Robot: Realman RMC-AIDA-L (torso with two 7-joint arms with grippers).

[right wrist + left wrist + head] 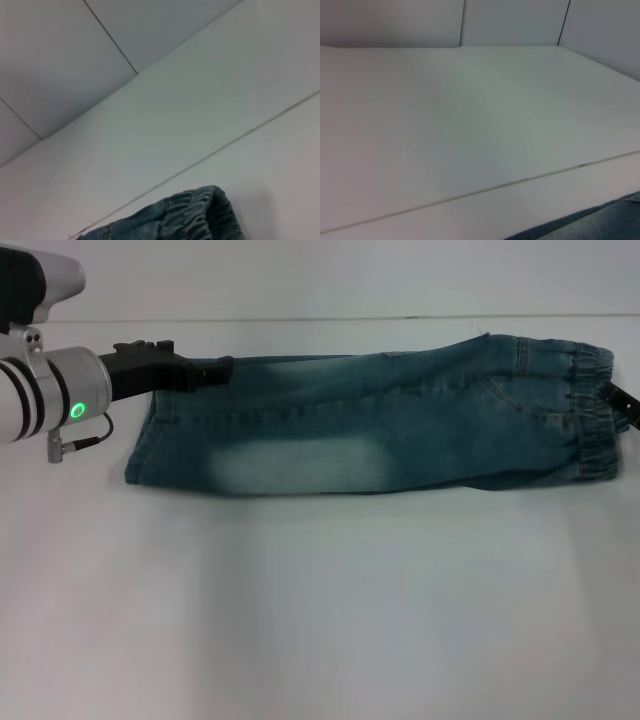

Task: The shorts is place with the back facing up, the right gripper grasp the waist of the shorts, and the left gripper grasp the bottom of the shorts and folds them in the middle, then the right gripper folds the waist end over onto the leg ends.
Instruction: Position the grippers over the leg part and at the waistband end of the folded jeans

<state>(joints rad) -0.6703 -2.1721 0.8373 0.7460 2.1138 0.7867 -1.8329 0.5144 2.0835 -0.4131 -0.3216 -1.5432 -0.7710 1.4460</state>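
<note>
While bare white table [320,620] spreads wide in front, the shorts [380,425] lie folded lengthwise behind it, leg ends left, waist of the shorts [592,412] right. At their far-left corner the left gripper [222,367] touches denim, grip unclear. Only a sliver of the right gripper [622,403] shows past the waistband.

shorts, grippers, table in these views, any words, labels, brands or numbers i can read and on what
None: no readable text in any view.
The shorts: plain faded denim, no legible tag or print.
The left gripper: its wrist shows only a green ring light, no lettering.
The right gripper: only a dark tip shows, no label visible.
The table: blank.
</note>
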